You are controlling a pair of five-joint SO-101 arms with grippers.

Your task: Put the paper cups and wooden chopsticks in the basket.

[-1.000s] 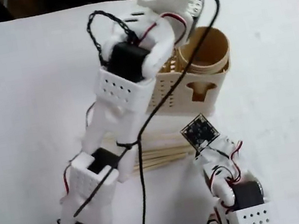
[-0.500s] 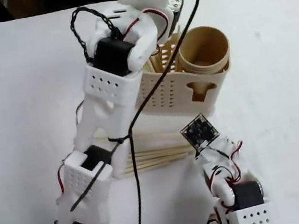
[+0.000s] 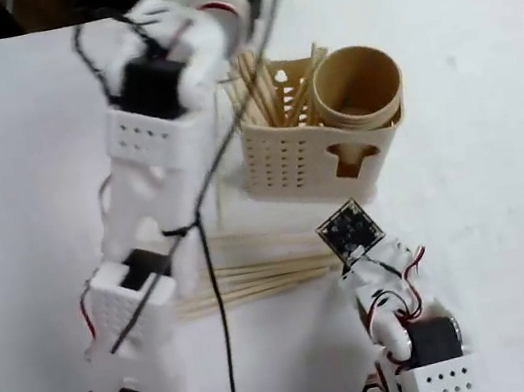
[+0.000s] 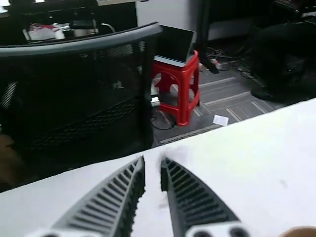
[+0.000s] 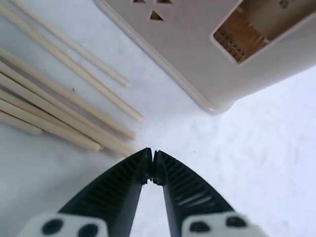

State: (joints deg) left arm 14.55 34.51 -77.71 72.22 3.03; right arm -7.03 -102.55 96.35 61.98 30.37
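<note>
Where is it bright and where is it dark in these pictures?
High view: the table is evenly bright, the basket casting only a faint shadow. Left wrist view: bright table beyond the left hand, dim room behind. Right wrist view: soft grey shadows beside the chopsticks.

So in the last second the left arm [image 3: 147,145] has swung off the basket [image 3: 287,166], going left in the high view and back toward the far edge of the table [image 3: 10,149]. It was hanging right over the basket's left half before. Now that half is uncovered, with a bunch of wooden chopsticks [image 3: 269,93] standing tilted in there beside the paper cups [image 3: 357,88]. More of the loose chopsticks [image 3: 265,272] on the table shows too.
</note>
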